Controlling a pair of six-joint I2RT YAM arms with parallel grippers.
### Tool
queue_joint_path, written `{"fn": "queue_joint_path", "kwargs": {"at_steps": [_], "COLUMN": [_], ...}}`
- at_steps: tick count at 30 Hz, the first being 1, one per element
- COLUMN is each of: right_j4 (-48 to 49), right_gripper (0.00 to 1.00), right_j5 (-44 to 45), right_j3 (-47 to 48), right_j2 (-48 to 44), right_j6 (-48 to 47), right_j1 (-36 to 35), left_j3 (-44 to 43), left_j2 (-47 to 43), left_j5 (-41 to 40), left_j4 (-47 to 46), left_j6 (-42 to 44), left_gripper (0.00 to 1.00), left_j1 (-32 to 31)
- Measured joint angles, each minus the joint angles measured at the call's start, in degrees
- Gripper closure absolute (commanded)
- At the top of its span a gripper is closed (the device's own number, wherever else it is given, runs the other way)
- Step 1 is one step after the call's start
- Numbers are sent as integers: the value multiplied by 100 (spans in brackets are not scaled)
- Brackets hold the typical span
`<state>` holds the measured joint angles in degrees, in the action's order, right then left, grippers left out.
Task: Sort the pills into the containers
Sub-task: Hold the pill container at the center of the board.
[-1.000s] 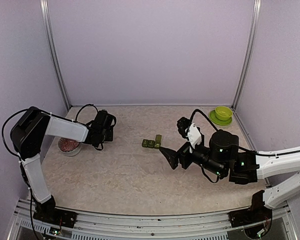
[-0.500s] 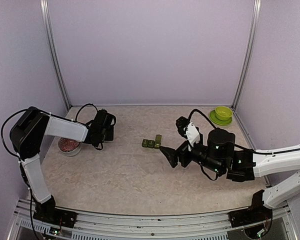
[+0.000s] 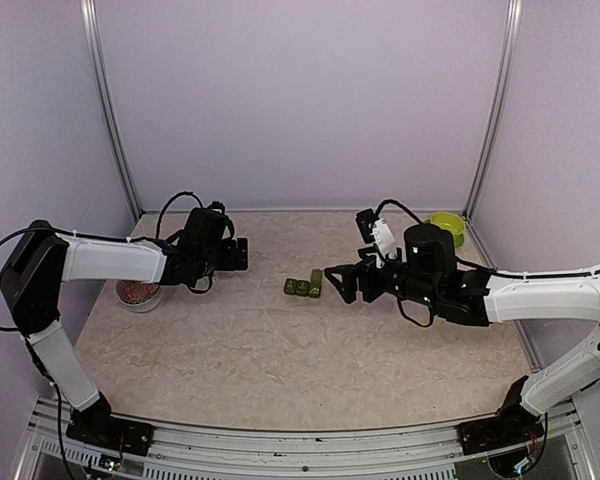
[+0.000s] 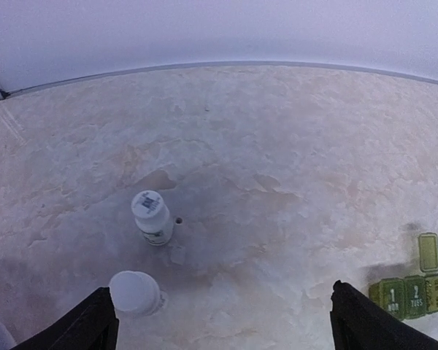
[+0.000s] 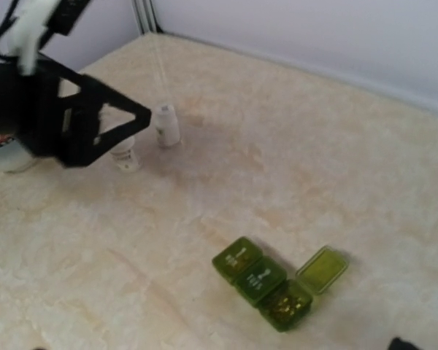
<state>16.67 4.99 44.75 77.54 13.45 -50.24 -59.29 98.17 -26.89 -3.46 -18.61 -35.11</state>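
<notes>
Right claw (image 3: 336, 283) nearer containers (image 3: 303, 286), fingertips (image 5: 403, 343) almost off-frame.

Left arm (image 3: 110, 258) and right arm (image 3: 545, 297), white tubular links, chunky black joints, thin looping black cables (image 3: 163, 215), black left gripper (image 3: 243, 256) and right gripper (image 3: 335, 283), wedge-shaped fingers (image 4: 95, 324)

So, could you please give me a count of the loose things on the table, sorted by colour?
Green: 3 (dark green three-compartment plastic strip, lime-green round bowl, green plate under the bowl)
White: 2 (small white plastic bottle, second white bottle)
Reddish: 1 (small round dish of reddish contents)
Total: 6
</notes>
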Motion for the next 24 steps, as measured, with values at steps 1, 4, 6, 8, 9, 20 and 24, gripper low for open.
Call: {"fn": "queue_joint_path", "kwargs": {"at_steps": [1,4,6,8,9,20,24], "right_j4": [-13,-22,-17,-13,-11,160,210], "right_gripper": [0,0,0,0,0,0,2], "right_j5": [-107,-538,-809,-1051,-1193,-2411,-2594], "right_j3": [35,144,203,258,293,772,986], "right_j2": [79,409,632,837,946,2092,2385], "right_j6": [66,313,472,601,688,1427,1521], "right_j1": [90,404,595,739,822,1541,1635], "left_j3": [0,0,0,0,0,-295,-442], "left_j2": [0,2,11,59,109,1156,1480], "left_j5": [118,546,844,1193,1386,3158,3692], "left_j4": [2,-85,-181,-343,-433,-1132,-1327], "left_j6": [-2,-20,-31,-44,-52,-225,-396], "left_gripper": [1,1,1,1,1,2,6], "left_j1": [-55,-186,-240,-278,-286,-251,-203]}}
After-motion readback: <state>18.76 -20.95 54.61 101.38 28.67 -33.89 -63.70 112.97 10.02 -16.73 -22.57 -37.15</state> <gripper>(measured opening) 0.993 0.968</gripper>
